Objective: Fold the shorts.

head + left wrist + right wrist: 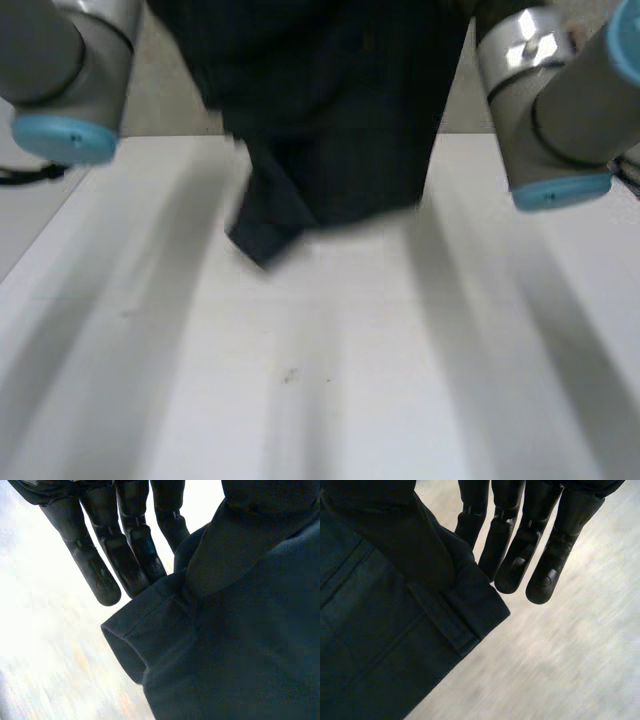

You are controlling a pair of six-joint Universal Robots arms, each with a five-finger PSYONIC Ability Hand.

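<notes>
Fingers (pixel 100 577) straight on both hands, pinching shorts (pixel 340 120) corners against thumbs (pixel 240 540): left hand (pixel 132 530), right hand (pixel 522 555). Shorts hang over table (pixel 400 380). We reckon thin pinch slips if arms swing fast, corner drops, fold skews.

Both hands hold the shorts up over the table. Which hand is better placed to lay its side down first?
Probably the left. The left hand and the right hand both pinch the shorts against their thumbs, but the cloth on the left side hangs lower, nearest the table.
</notes>
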